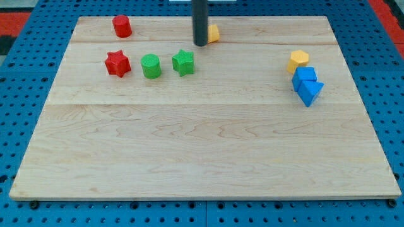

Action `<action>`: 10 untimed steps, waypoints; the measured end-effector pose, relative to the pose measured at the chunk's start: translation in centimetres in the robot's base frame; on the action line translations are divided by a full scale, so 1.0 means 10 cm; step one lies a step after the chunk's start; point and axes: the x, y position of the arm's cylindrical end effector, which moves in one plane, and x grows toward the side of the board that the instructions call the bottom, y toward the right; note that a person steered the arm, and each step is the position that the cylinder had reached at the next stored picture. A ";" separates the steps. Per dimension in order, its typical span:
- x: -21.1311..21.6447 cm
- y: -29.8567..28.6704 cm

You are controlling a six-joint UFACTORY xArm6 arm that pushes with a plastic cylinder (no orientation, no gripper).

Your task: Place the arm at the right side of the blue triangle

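Eight blocks sit on your wooden board, and only one counts right now: the blue triangle. You will find it out at about 3 o'clock on the board, touching a blue cube just above it, with a yellow block on top of that little pile.

Your tip is far from there. It is up at about 12 o'clock, right beside another yellow block, which peeks out from behind the rod. It is only a bare rod, so it cannot open or close, and it holds nothing.

So I think you are at the very start. The trip to the triangle has not begun.

Next, slide toward 3 o'clock. Go around the pile, not through it, or you may knock the blue blocks. Stop on the triangle's 3 o'clock side, where the board is bare. The red and green blocks at about 10 o'clock are out of your way
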 end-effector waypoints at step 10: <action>1.52 2.62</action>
